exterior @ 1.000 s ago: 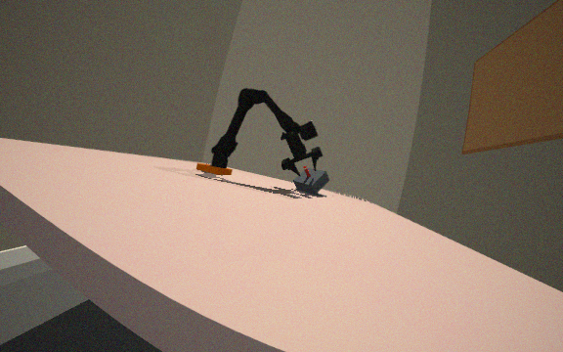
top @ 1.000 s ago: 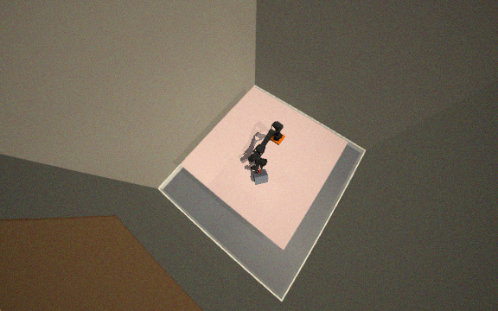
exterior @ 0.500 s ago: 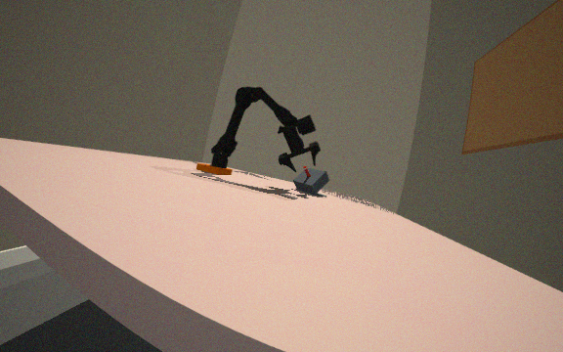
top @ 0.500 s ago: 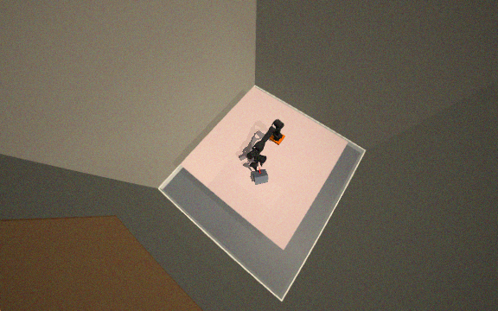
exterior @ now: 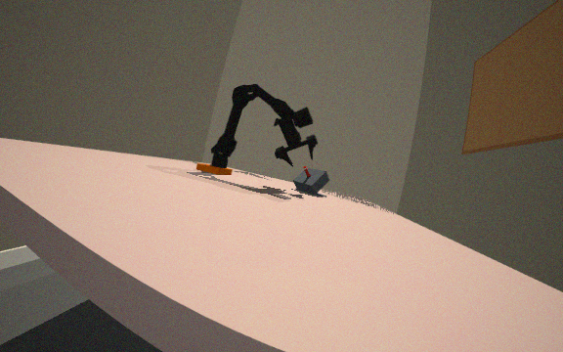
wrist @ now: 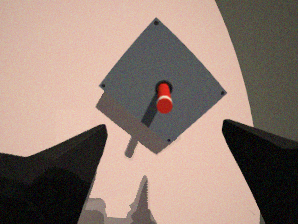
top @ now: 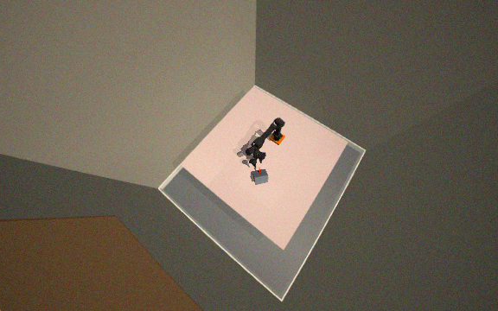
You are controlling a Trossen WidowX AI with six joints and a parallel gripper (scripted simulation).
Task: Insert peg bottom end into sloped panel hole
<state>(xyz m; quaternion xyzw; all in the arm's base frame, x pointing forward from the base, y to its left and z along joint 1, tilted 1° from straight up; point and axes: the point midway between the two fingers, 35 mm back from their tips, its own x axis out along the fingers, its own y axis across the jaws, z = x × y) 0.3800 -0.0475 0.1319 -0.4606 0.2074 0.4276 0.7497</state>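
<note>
The red peg [top: 259, 171] [exterior: 306, 171] [wrist: 164, 104], round with a pale band near its top, stands out of the hole [wrist: 163, 81] in the grey sloped panel [top: 261, 178] [exterior: 317, 179] [wrist: 192, 90]. Its lower end is inside the hole and hidden, so its depth cannot be seen. It points out of the face towards the wrist camera. My gripper [top: 258, 164] [exterior: 302, 161] [wrist: 164, 128] is wide open and empty, just above the peg's top. In the wrist view its fingers stand well apart on either side, touching neither peg nor panel.
The panel block rests on the pale pink table top [top: 301, 173] [exterior: 262, 254] [wrist: 45, 60]. The arm's orange base [top: 277, 138] [exterior: 213, 169] stands behind it on the same table. Shadows of the arm and peg fall beside the block.
</note>
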